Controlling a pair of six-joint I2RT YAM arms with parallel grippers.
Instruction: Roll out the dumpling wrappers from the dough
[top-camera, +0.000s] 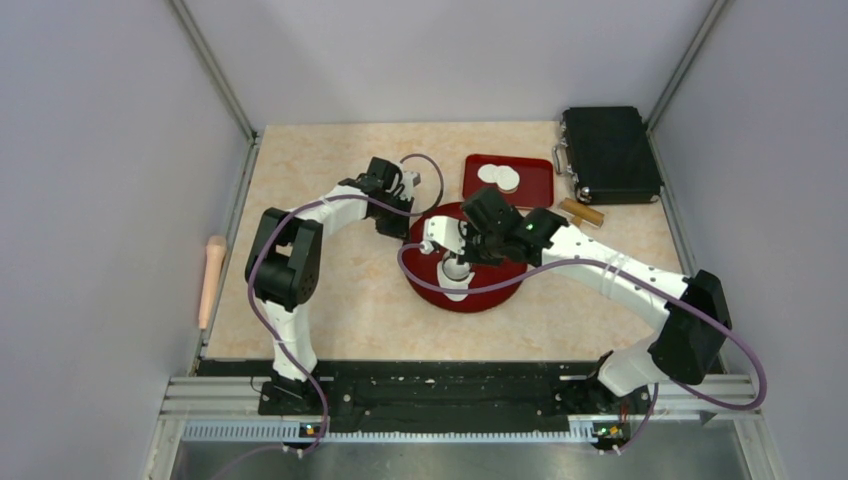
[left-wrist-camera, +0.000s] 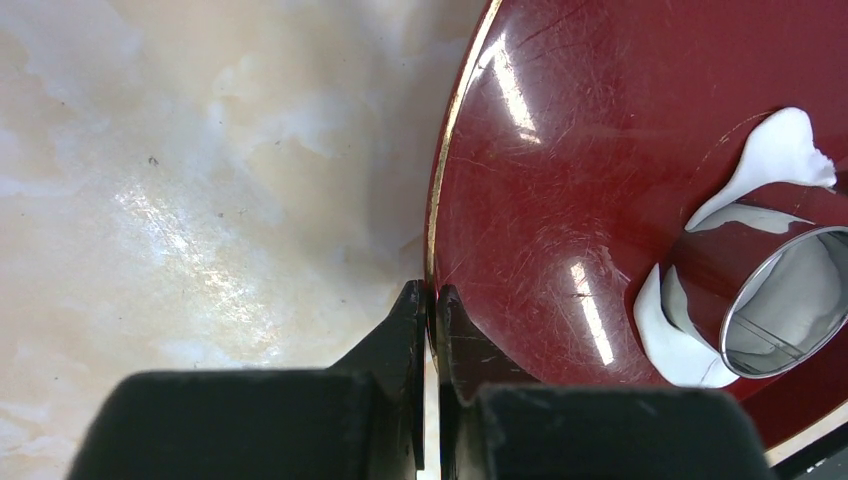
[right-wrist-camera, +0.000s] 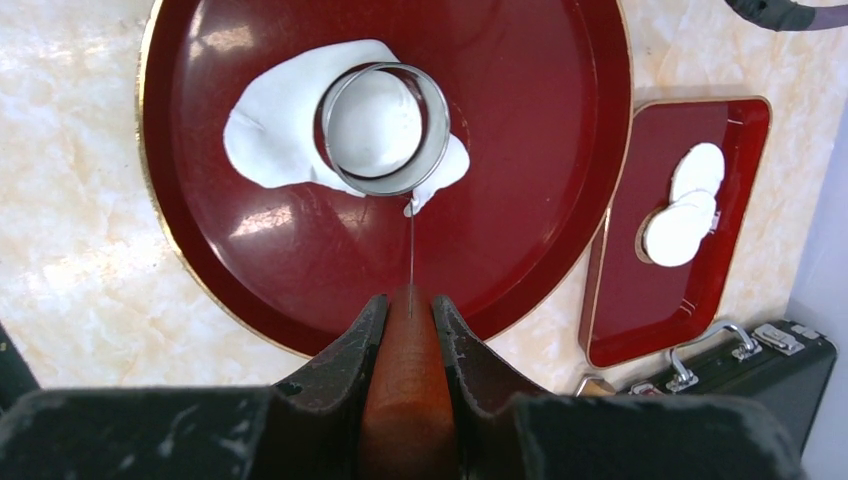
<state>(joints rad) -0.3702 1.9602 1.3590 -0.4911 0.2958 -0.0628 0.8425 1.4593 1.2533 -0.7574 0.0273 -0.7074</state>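
On the rectangular red tray (right-wrist-camera: 620, 300), back right: finished dumpling wrappers (right-wrist-camera: 685, 205), neat white discs overlapping in a small pile; at least two, maybe three, can't separate them cleanly; nothing else in that tray. Round red tray (right-wrist-camera: 520, 150) in the centre holds the dough (right-wrist-camera: 275, 135), rolled flat into a ragged sheet, with the metal ring (right-wrist-camera: 380, 184) pressed down on it; white dough fills the ring, so I read that as one more disc cut but not lifted out. Sheet outside the ring sits mostly on one side, thin scraps elsewhere; my guess is one more cut at best, else re-roll the scraps. Left gripper (left-wrist-camera: 428, 295) clamped tight on the round tray's rim, one finger inside the lip and one outside, pinning the tray. Right gripper (right-wrist-camera: 410, 305) clenched on a wood-handled pick (right-wrist-camera: 410, 390); its thin needle points at the ring's near side, tip just beside the ragged dough tail there; can't tell if touching. Rolling pin (top-camera: 212, 278) lies beside the table's left edge, so rolling looks done for this sheet. Black case (top-camera: 610, 155) shut, contents hidden. Left to do: free the disc, move it to the pile.
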